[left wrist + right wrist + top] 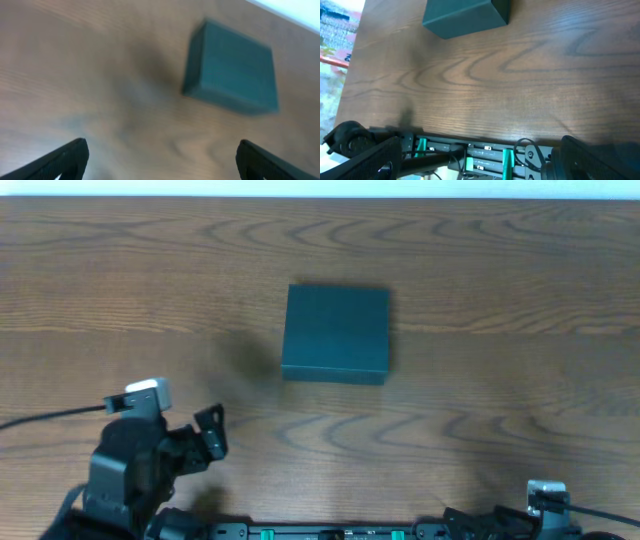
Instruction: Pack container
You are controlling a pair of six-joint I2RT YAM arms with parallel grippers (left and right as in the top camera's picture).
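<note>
The wooden table [500, 380] fills the whole overhead view. The container [336, 334] lies flat on it with its lid shut and nothing touching it. The left gripper [212, 432] hovers well apart from the container, off its near-left corner, jaws spread wide and empty. The right gripper [485, 160], off the container's near-right and farther away, is likewise spread wide, grasping nothing.

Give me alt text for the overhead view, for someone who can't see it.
A closed dark container sits near the middle of the wooden table. The left gripper hangs open at lower left, apart from it; the right arm barely shows at the bottom edge.
</note>
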